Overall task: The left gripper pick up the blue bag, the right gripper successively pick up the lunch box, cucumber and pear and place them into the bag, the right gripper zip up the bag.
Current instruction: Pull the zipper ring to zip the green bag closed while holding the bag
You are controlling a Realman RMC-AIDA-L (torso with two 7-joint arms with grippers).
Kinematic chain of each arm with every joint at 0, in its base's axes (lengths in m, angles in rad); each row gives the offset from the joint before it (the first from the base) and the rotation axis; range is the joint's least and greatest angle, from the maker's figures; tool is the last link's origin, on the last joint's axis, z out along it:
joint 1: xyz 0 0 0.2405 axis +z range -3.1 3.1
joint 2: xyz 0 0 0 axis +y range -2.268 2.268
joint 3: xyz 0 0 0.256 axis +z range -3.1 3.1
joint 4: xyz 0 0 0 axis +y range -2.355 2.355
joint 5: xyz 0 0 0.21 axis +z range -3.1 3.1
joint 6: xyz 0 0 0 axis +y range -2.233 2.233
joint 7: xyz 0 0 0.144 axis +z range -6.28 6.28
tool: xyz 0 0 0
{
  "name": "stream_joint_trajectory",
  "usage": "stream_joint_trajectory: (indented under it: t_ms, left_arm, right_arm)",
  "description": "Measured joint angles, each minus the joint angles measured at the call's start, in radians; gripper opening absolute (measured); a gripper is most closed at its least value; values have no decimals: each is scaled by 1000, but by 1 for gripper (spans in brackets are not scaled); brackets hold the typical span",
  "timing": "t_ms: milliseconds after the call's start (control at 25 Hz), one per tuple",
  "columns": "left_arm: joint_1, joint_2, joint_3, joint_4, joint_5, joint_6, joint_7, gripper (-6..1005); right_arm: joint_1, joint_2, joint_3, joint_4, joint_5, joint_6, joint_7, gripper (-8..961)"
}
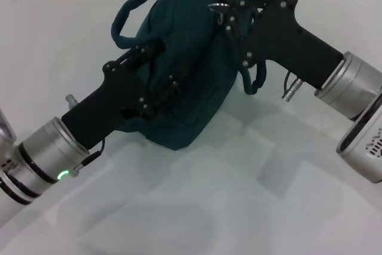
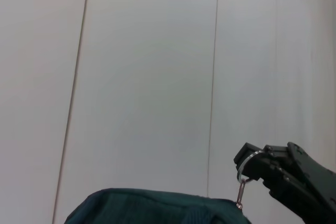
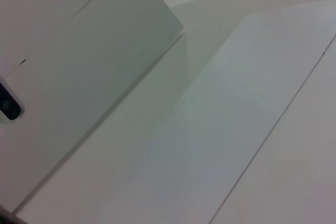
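A white table (image 1: 250, 195) fills the lower part of the head view, with soft grey shadows on it. Behind it stands a pale wall (image 2: 147, 77) of wide panels, divided by thin dark vertical seams. The light is even and cool.

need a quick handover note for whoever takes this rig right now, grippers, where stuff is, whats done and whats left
Left gripper: still open but closing on the dark teal fabric bag, against its side fabric.
Right gripper: shut on the metal ring zip pull at the bag's top edge.
The lunch box, cucumber and pear show in no view; the table is bare of them, so they are probably already inside.
Done: zip pull grasped.
Left: confirm the zip is fully closed; the opening itself cannot be seen.
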Motion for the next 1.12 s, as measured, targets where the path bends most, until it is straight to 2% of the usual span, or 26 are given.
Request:
stream_joint_trajectory:
  t_ms: [120,240,680,880,1120]
  left_arm:
    - [-3,0,0,0,1,-9,2,646]
    - [-11,0,2,1,11,-21,6,424]
    - [-35,0,6,9,23,-44,22,230]
    - [-20,4,11,9,26,-39,31,57]
    - [8,5,12,7,34,-43,69,56]
  right_arm:
    - [0,0,-1,0,0,0,0,36]
    - [-2,0,-3,0,-1,-1,-1,36]
    - [-13,0,-18,0,-1,-34,3,36]
    - [-20,0,-19,1,-2,-49,-1,36]
    - [-33,0,-28,3,3,-51,-1,36]
